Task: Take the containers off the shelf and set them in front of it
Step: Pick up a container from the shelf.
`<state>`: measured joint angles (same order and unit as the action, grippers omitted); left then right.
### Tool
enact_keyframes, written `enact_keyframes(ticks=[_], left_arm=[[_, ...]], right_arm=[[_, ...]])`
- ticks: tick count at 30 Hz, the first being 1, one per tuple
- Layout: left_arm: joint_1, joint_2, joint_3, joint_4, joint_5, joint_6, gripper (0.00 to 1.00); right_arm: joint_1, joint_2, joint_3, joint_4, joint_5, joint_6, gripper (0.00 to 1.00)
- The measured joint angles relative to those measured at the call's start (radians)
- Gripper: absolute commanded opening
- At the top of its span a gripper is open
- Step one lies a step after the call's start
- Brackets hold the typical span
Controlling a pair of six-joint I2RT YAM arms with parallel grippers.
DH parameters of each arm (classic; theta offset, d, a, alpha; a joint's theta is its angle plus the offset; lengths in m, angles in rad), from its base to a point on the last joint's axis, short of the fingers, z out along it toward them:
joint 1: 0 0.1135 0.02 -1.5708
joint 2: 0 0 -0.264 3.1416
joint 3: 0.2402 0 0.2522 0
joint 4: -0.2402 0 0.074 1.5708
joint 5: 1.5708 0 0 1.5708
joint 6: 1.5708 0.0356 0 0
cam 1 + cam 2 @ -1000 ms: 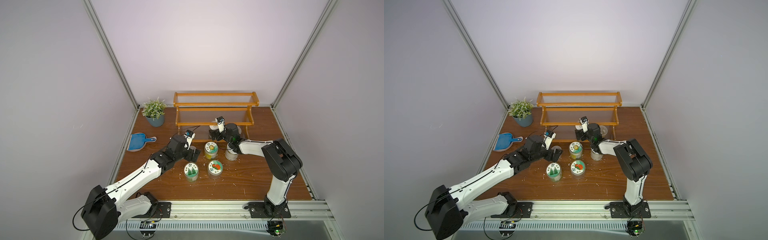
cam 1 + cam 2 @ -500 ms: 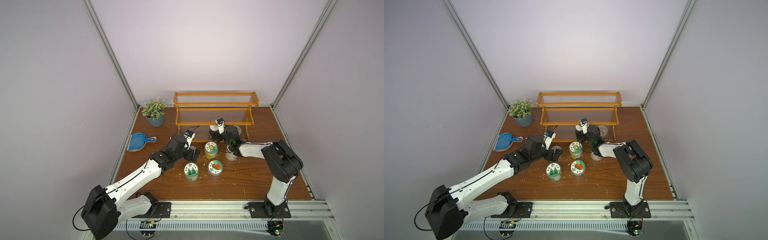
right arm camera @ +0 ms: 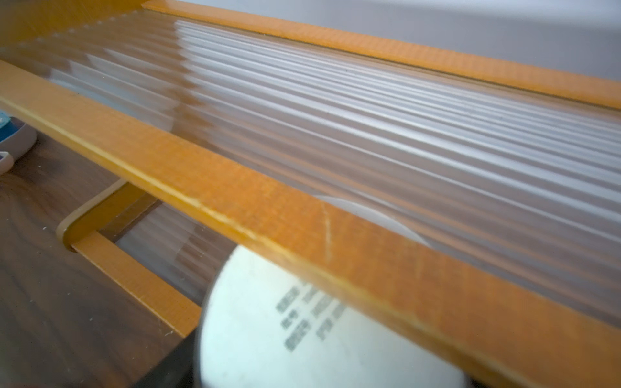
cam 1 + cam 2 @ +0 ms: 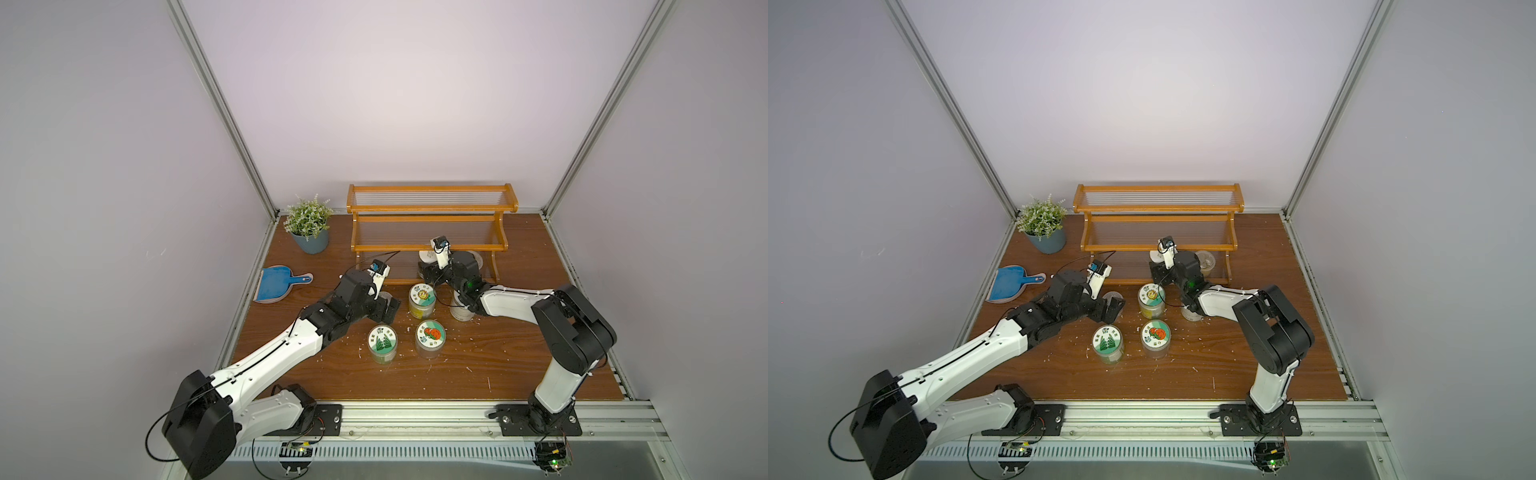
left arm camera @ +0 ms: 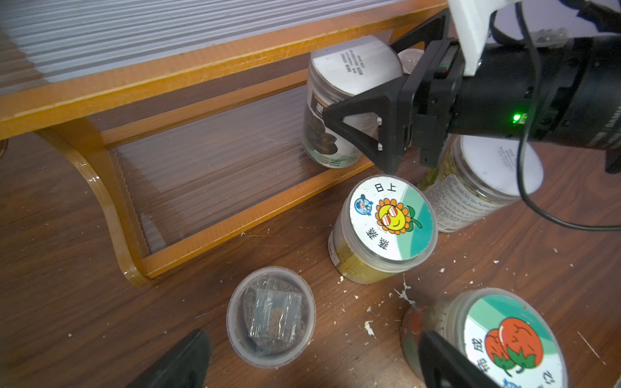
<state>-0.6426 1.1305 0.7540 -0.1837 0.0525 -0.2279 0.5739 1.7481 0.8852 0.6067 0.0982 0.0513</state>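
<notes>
- White-lidded jar (image 5: pixel 336 67), its print too fine to read, stands on the lowest tier of the shelf (image 5: pixel 201 67). The right gripper (image 5: pixel 361 79) is clamped on its sides.
- Small clear tub (image 4: pixel 475 258) sits beside it on that tier.
- In front, on the table (image 4: pixel 478 374): sunflower-lid jar (image 5: pixel 389 218) marked "日上", tomato-lid jar (image 5: pixel 510 339), tree-lid jar (image 4: pixel 381 337), second white-lidded jar (image 5: pixel 497 168).
- Left gripper (image 5: pixel 316 361), fingers wide apart, hovers over a packet-filled tub (image 5: pixel 270 312).

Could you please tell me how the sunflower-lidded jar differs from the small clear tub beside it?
The sunflower jar is taller; the clear tub is low and squat. The jar's lid is white with a picture; the tub's is see-through, showing a small packet inside. The jar holds yellowish contents; the tub, dark grains. Both are round, upright on the table in front of the shelf.
</notes>
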Motion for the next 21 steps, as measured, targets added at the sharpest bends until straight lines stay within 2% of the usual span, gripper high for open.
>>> enact_keyframes(ticks=[21], left_arm=[[0.001, 0.0, 0.0, 0.0, 0.014, 0.0, 1.0]], right_arm=[[0.0, -0.184, 0.0, -0.302, -0.048, -0.011, 0.83]])
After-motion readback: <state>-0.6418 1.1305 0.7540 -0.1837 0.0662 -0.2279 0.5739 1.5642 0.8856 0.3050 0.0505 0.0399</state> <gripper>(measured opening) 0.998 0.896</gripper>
